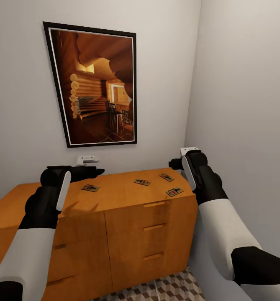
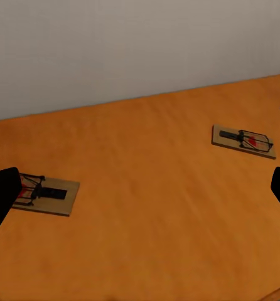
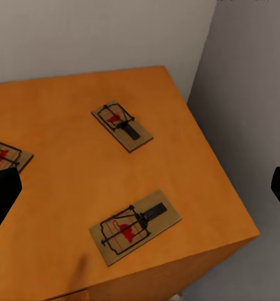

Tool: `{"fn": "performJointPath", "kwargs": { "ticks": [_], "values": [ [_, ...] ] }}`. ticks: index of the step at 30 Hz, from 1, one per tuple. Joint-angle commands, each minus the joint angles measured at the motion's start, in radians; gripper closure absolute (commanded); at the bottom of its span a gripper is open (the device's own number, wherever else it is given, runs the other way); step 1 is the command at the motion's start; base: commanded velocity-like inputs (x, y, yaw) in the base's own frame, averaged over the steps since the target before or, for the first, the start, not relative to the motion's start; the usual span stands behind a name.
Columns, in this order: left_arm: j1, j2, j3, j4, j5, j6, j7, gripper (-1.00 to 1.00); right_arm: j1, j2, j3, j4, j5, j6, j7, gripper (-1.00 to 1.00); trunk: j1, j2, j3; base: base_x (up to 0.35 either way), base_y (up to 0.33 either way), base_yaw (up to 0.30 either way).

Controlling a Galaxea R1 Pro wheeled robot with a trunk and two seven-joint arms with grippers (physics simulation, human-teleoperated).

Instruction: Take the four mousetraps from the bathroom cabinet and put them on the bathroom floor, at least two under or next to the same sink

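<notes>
While both grippers hover above the cabinet (image 1: pixel 127 196) top with jaws spread and empty, four mousetraps lie flat on it. One mousetrap (image 2: pixel 47 193) sits just by a left gripper (image 2: pixel 140 200) finger; another (image 3: pixel 135 227) lies near a right gripper (image 3: pixel 140 194) finger.

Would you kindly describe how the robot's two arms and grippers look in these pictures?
Both arms have smooth white shells with black joint sections and black wrists carrying a white stripe. The left gripper and right gripper are black, with dark, blunt fingers. No cables or markings are visible.
</notes>
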Motion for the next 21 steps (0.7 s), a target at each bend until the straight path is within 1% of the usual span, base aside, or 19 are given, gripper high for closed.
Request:
{"fn": "performJointPath", "kwargs": {
  "ticks": [1, 5, 13, 21],
  "values": [
    [-0.001, 0.000, 0.001, 0.000, 0.001, 0.005, -0.002, -1.00, -0.001, 0.000, 0.001, -0.001, 0.000, 0.004, -0.003, -1.00, 0.000, -0.001, -0.001, 0.054, 0.000, 0.000],
    [-0.001, 0.001, 0.001, 0.003, 0.000, 0.004, -0.002, -1.00, -0.001, 0.000, 0.001, 0.000, 0.000, 0.004, -0.003, -1.00, 0.000, -0.001, -0.001, 0.151, 0.000, 0.000],
    [-0.001, 0.000, 0.001, 0.012, 0.000, 0.004, -0.001, -1.00, -0.001, 0.000, 0.002, -0.001, 0.002, 0.004, -0.002, -1.00, 0.000, -0.001, -0.001, 0.234, 0.000, 0.000],
    [-0.001, 0.000, 0.001, 0.015, 0.000, 0.004, -0.001, -1.00, -0.001, 0.000, 0.002, -0.001, 0.006, 0.004, -0.003, -1.00, 0.000, -0.001, -0.001, 0.074, 0.000, 0.000]
  ]
}}
